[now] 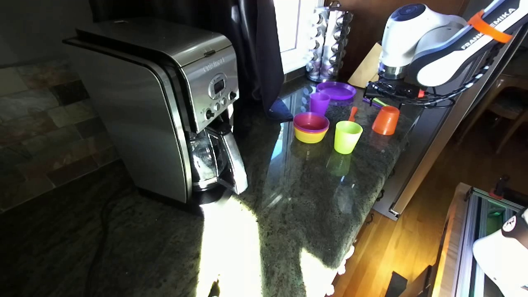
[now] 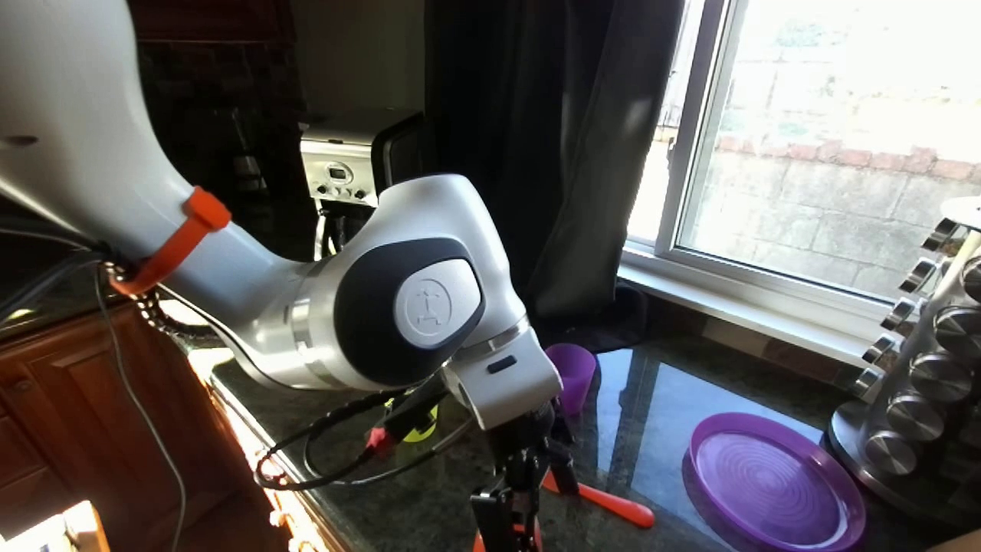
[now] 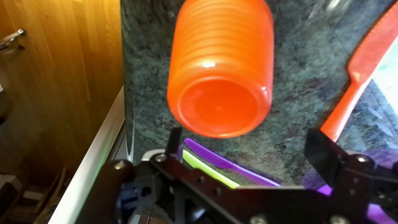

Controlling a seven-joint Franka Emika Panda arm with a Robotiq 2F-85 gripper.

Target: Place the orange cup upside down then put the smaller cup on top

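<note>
The orange cup (image 1: 386, 120) stands upside down on the dark counter near its front edge. In the wrist view the cup (image 3: 222, 40) shows its closed base toward the camera. In an exterior view only slivers of the cup (image 2: 530, 537) show past the fingers. My gripper (image 3: 244, 143) is open with nothing between its fingers. It hangs above and beside the cup, apart from it in the wrist view. A lime green cup (image 1: 347, 137) and a purple cup (image 1: 319, 103) stand upright nearby; I cannot tell which is the smaller cup.
Stacked bowls (image 1: 310, 135) stand by the lime green cup. A purple plate (image 2: 774, 491), an orange-red knife (image 3: 354, 81), a purple knife (image 3: 217, 160) and a lime knife (image 3: 206, 169) lie around the orange cup. A spice rack (image 1: 328, 45) and coffee maker (image 1: 165, 103) stand on the counter.
</note>
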